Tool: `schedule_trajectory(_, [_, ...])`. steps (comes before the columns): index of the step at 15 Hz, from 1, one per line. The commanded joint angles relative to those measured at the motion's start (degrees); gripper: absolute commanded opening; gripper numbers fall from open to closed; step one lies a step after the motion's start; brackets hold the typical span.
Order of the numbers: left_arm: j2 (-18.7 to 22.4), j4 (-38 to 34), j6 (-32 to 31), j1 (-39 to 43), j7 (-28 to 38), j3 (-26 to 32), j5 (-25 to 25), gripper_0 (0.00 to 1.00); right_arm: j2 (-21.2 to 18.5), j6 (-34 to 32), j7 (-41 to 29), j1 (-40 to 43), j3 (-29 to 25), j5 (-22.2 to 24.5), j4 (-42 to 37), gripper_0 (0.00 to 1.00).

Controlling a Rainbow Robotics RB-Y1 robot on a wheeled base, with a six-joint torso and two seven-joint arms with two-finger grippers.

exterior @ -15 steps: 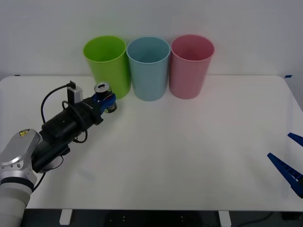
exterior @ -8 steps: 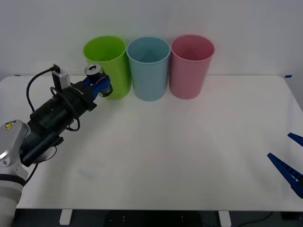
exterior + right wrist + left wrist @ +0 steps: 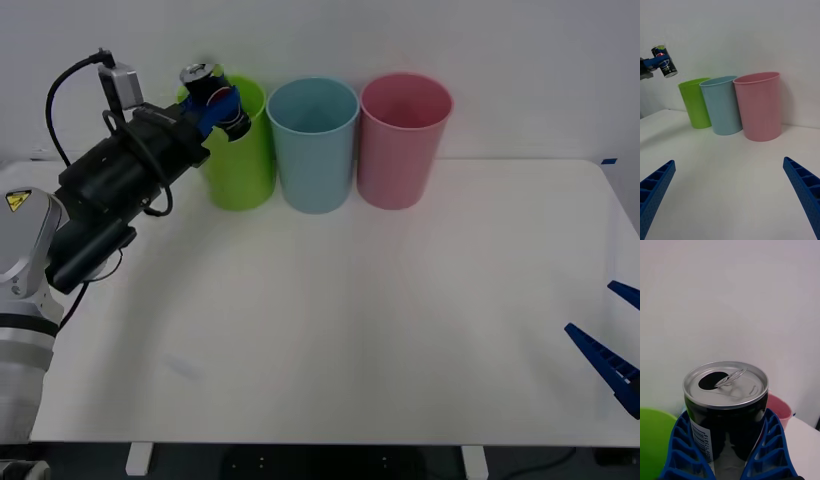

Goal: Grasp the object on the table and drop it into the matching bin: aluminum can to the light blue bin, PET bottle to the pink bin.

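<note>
The left claw (image 3: pixel 213 104) pinches the aluminum can (image 3: pixel 210 95) in the air near the lime green bin (image 3: pixel 235 160), left of the light blue bin (image 3: pixel 313 150). The right claw (image 3: pixel 610 345) rests spread at the tabletop's (image 3: pixel 400 320) near right.

can (image 3: pixel 214 98): dark w/ silver top, barcode strip | bins: lime green (image 3: pixel 236 160) / light blue (image 3: pixel 314 150) / pink (image 3: pixel 402 145) | claws: ribbed blue | tabletop (image 3: pixel 400 320): white
</note>
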Motion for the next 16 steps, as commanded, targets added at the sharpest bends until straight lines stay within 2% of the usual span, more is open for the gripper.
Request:
schedule_trajectory(1, [-0.09,0.43,2.53,-3.37,6.26,-0.64,-4.37,0.00,0.00,0.00,0.00,0.00,0.00,0.00,0.00,1.00])
schedule_trajectory(2, [0.00,1.75,3.33,-5.30,7.93,-1.35,-5.60,0.00,0.00,0.00,0.00,0.00,0.00,0.00,0.00,1.00])
schedule_trajectory(10, [-0.09,21.44,7.63,-21.03,7.05,-7.15,-6.83,0.00,0.00,0.00,0.00,0.00,0.00,0.00,0.00,1.00])
schedule_trajectory(16, [-4.49,35.33,13.96,-31.49,4.32,-8.64,-9.03,0.00,0.00,0.00,0.00,0.00,0.00,0.00,0.00,1.00])
